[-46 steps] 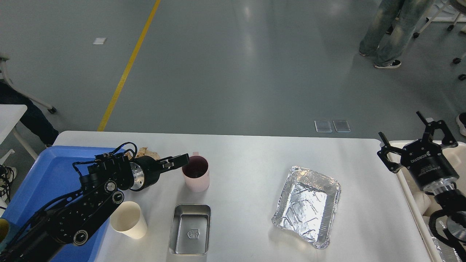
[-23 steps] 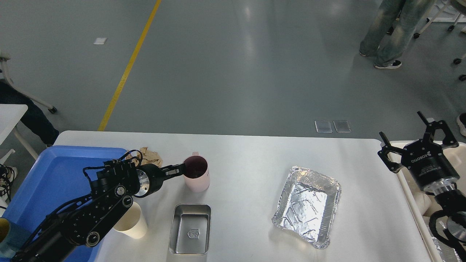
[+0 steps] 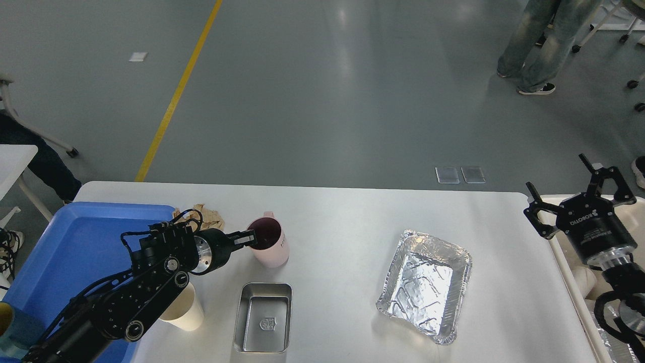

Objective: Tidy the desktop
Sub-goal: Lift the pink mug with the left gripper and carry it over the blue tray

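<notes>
Pinching the pink mug [image 3: 269, 242] at its rim, your left hand [image 3: 246, 238] tilts it on the counter [image 3: 342, 222]; lift straight before swinging. Your right hand [image 3: 579, 204] hangs spread, well apart.

Both arms are finished black; looped cables and a silver flange are fitted behind the left tool [image 3: 245, 238]; white lettering is printed on the right tool [image 3: 579, 194].

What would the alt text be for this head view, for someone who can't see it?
The left gripper grips the rim of a tilted pink mug on the desktop. Nearby sit a steel tin, foil tray and paper cup; the right gripper hangs open.
</notes>
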`<state>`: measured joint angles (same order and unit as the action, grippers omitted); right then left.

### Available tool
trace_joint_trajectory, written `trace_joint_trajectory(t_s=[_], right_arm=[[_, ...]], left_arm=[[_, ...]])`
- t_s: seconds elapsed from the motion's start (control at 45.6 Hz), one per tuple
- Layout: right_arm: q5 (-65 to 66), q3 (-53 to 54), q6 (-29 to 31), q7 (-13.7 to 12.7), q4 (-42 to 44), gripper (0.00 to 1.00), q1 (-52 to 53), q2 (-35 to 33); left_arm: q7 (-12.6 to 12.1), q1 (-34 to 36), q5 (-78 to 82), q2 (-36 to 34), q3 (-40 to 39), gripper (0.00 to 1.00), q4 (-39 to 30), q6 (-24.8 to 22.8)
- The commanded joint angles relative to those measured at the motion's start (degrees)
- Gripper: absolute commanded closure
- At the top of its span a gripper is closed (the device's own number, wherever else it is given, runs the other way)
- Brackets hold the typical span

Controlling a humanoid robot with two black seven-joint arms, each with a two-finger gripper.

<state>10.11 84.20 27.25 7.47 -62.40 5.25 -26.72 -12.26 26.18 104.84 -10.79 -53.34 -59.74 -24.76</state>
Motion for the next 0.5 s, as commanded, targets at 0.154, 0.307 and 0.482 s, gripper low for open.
trace_joint_trajectory(t_s=[0.154, 0.307, 0.482], right_arm=[[0.0, 0.0, -0.01, 0.09, -0.1, 0.0, 0.03, 0.09], [0.0, 0.0, -0.01, 0.09, -0.1, 0.0, 0.03, 0.09], [0.0, 0.08, -0.01, 0.09, -0.1, 0.0, 0.03, 0.0]], left_arm=[[-0.31, 0.98, -0.16, 0.59, -0.01, 1.0, 0.07, -0.55], [-0.31, 2.03, -0.6, -0.46, -0.28, 1.0, -0.64, -2.22], [-1.01, 4.14, -0.68, -4.23, -0.54, 1.0, -4.76, -4.15]])
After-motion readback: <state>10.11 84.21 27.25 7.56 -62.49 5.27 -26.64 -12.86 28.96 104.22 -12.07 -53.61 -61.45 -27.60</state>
